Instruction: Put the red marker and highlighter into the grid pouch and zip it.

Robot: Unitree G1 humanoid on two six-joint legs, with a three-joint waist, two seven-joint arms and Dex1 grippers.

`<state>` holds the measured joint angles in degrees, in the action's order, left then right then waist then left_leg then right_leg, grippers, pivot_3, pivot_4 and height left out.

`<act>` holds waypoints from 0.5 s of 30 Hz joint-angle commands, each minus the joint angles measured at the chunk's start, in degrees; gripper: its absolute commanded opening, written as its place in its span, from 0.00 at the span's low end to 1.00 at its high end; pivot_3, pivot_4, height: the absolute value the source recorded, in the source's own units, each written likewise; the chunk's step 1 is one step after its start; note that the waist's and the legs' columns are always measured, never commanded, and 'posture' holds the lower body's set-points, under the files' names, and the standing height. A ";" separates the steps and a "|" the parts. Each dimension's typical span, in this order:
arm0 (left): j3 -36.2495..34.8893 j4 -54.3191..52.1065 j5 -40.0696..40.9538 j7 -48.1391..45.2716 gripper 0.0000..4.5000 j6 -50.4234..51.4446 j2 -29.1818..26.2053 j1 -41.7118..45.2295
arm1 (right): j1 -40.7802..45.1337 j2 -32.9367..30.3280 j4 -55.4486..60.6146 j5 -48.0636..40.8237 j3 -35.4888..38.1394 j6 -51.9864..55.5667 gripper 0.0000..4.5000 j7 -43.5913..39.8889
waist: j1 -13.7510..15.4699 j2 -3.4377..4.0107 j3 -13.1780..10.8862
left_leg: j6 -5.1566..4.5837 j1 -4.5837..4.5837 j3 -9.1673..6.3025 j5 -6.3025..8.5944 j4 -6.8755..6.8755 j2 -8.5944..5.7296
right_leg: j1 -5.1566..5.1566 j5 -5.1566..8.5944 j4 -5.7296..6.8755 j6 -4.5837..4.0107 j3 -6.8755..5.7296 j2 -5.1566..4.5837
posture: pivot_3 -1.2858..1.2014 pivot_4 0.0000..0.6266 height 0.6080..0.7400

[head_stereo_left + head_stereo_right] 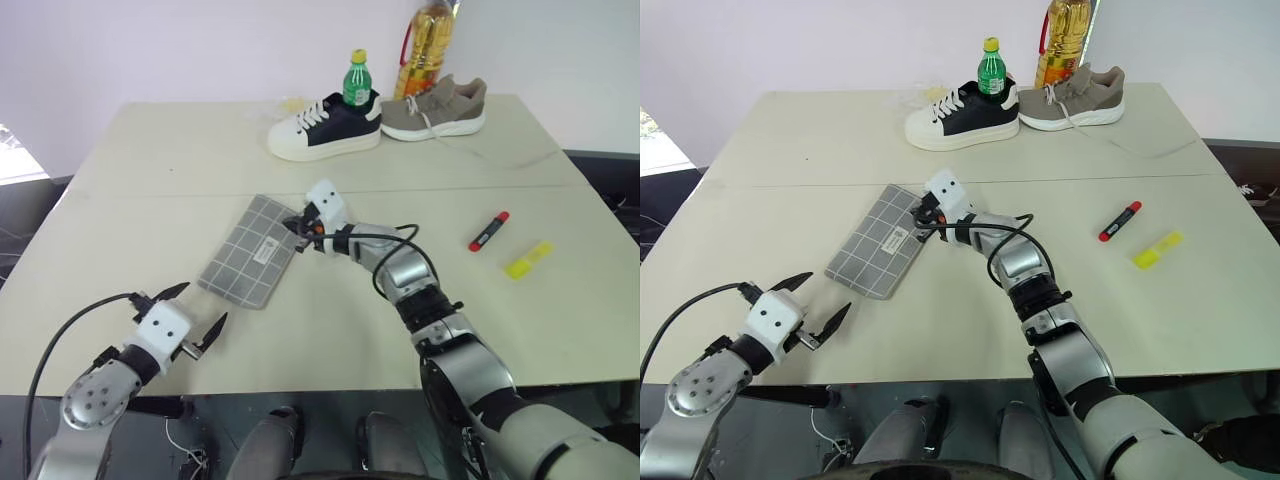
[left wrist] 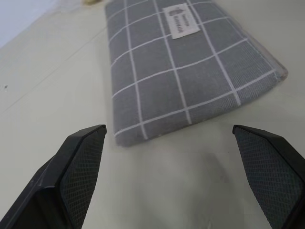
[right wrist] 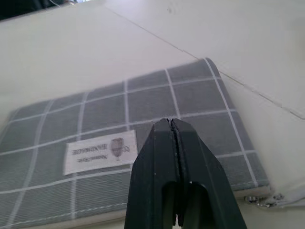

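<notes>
We're seeing a grey, white-gridded pouch [image 1: 249, 251], a red-and-black marker [image 1: 488, 231], a yellow highlighter [image 1: 528, 260], a cream counter [image 1: 150, 190].

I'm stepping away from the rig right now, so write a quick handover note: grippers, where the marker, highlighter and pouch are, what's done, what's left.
Left gripper: open, empty, hovering near the table's front edge, short of the grid pouch.
Right gripper: shut, fingers pressed together over the pouch's right edge near the zipper pull; whether it has caught the pull cannot be told.
Grid pouch: flat on the table, centre, label up.
Red marker and highlighter: side by side on the table to the right, apart from the pouch.
Done: nothing packed.
Left: open the pouch, put both pens in, zip it.
</notes>
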<state>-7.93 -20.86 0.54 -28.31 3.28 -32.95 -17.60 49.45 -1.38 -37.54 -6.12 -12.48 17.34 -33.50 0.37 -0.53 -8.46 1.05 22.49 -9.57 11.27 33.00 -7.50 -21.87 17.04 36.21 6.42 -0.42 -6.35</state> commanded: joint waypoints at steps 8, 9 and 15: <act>5.98 4.22 -4.57 -1.97 1.00 -0.91 -1.20 7.30 | 6.23 3.49 -13.03 5.78 -0.19 3.07 0.01 6.04 | -1.20 0.13 0.07 | 0.23 -0.02 -0.01 -0.01 -0.04 0.38 | -0.20 -0.20 0.15 -0.16 0.14 0.53 | 0.52 0.24 1.00; 6.44 4.51 -4.99 -2.26 1.00 -1.00 -1.36 7.69 | 6.19 3.56 -12.89 5.76 -0.06 3.34 0.01 5.80 | -1.18 0.14 0.08 | 0.24 -0.02 -0.02 -0.02 -0.04 0.42 | -0.20 -0.21 0.17 -0.17 0.14 0.56 | 0.52 0.24 1.00; 7.90 6.85 -6.93 -2.17 1.00 -3.26 -1.35 10.30 | 6.05 3.87 -12.52 5.77 0.47 4.44 0.01 5.60 | -1.10 0.18 0.09 | 0.28 -0.05 -0.02 -0.04 -0.03 0.44 | -0.19 -0.25 0.17 -0.25 0.17 0.63 | 0.52 0.24 1.00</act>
<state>-1.47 -14.53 -5.31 -30.33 1.33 -34.12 -8.05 55.25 1.70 -49.77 -0.63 -12.48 20.56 -27.67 -0.73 -0.35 -8.37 1.33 22.44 -9.59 11.23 32.97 -7.06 -22.06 16.79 36.38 6.16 -0.25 -5.71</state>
